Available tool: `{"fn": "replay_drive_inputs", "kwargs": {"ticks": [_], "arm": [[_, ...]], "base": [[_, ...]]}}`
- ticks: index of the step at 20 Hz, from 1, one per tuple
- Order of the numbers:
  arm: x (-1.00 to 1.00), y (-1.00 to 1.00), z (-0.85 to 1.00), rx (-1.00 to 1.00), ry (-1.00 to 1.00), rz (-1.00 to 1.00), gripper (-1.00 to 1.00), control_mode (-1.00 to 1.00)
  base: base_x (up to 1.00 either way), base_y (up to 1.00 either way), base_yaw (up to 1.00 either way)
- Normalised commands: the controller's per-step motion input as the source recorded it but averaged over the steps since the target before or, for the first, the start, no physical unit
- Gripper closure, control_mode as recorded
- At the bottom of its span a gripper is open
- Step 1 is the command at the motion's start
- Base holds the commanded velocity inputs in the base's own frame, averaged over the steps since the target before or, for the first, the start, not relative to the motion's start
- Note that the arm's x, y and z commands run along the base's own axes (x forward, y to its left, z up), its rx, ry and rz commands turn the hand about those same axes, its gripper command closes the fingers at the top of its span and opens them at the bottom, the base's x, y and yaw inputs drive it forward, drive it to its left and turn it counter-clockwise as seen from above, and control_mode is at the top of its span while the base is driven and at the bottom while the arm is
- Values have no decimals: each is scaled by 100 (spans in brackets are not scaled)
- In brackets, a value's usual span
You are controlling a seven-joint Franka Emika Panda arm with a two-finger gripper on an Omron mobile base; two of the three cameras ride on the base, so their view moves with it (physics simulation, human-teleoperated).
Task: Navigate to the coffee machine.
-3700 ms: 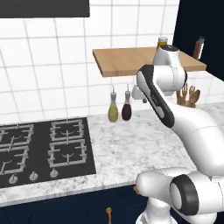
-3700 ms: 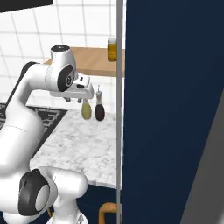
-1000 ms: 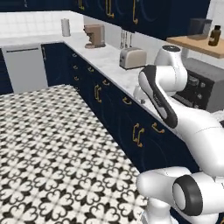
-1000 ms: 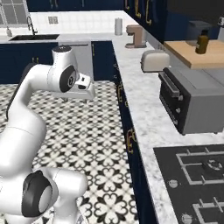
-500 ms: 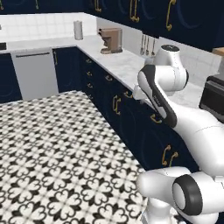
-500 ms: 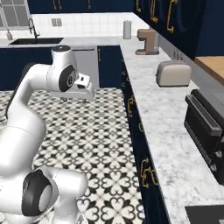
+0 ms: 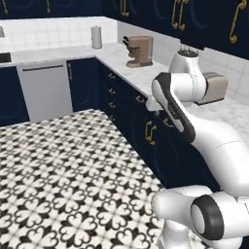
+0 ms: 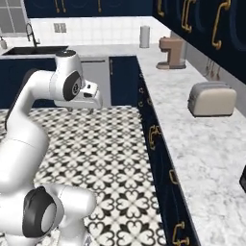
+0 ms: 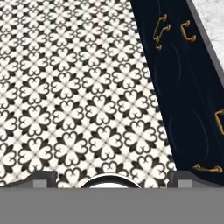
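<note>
The brown coffee machine (image 7: 138, 50) stands on the marble counter (image 7: 146, 75) near the far corner, ahead of me and to the right; in the right base view the coffee machine (image 8: 173, 52) sits under the dark upper cabinets. My gripper (image 8: 80, 108) hangs over the patterned floor, pointing down, well short of the machine and left of the cabinet fronts. In the hand view my gripper (image 9: 112, 178) is open, its fingertips (image 9: 42, 177) far apart with nothing between them, above floor tiles beside navy cabinet doors (image 9: 188, 92).
A silver-beige toaster (image 8: 211, 98) sits on the counter nearer than the machine. A grey canister (image 7: 96, 37) stands in the corner. A dishwasher (image 7: 46, 90) and a sink with faucet (image 8: 30, 34) line the far wall. Open tiled floor (image 7: 68, 160) lies to the left.
The whole picture has shifted: the base has driven along the counter. The coffee machine now looks nearer and larger, and the dark oven has left view. The arm's pose is unchanged.
</note>
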Motion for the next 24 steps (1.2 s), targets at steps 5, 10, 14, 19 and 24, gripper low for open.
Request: {"fn": "replay_drive_inputs", "kwargs": {"ticks": [5, 10, 14, 19, 24], "arm": [[0, 0, 0, 0, 0, 0, -100, 100], [0, 0, 0, 0, 0, 0, -100, 100], [0, 0, 0, 0, 0, 0, -100, 100], [0, 0, 0, 0, 0, 0, -100, 100], [0, 0, 0, 0, 0, 0, -100, 100]], "base": [[100, 41, -4], [100, 37, -9], [100, 53, -26], [100, 94, -34], [100, 100, -35]]}}
